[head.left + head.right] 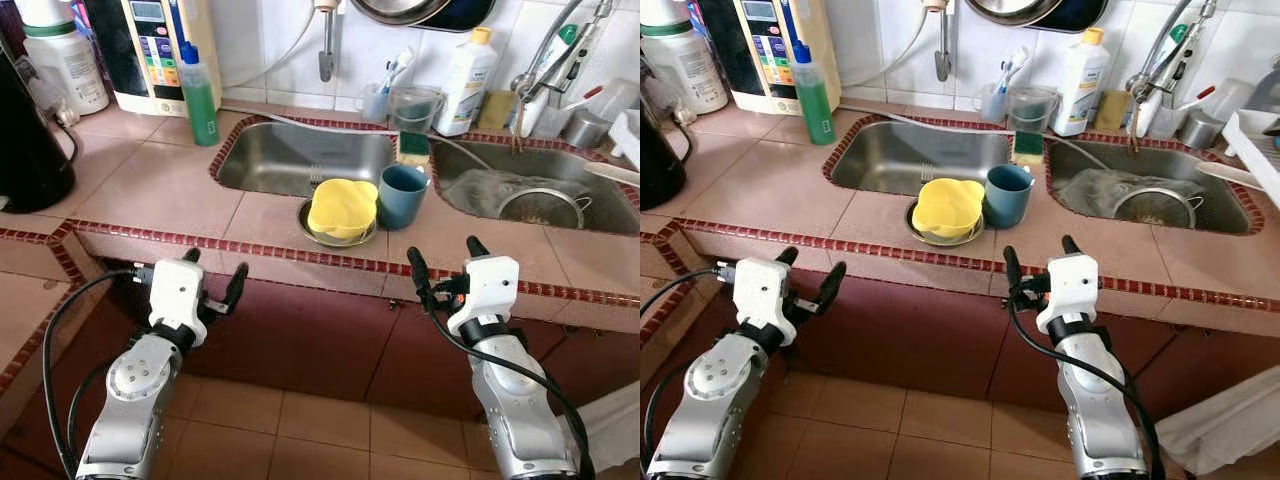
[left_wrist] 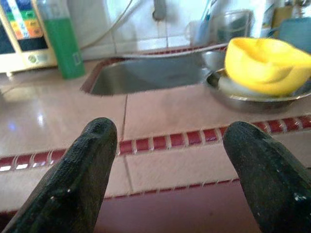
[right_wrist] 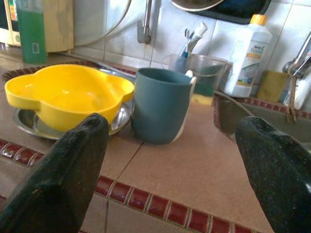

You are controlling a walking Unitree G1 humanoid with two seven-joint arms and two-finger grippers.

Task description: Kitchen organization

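The yellow bowl (image 1: 342, 208) hides most of the metal plate (image 1: 306, 222) beneath.

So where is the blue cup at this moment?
The blue cup stands on the counter strip between the two sinks, directly right of the yellow bowl.

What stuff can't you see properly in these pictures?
- Inside the blue cup: its own wall hides the contents, both eye views.
- The metal dish: the yellow bowl sitting in it covers most of it.
- The white bottle: its label print is too small to read.
- The dark pan on the wall: cut off by the top edge.
- The black kettle: cut off by the left edge.
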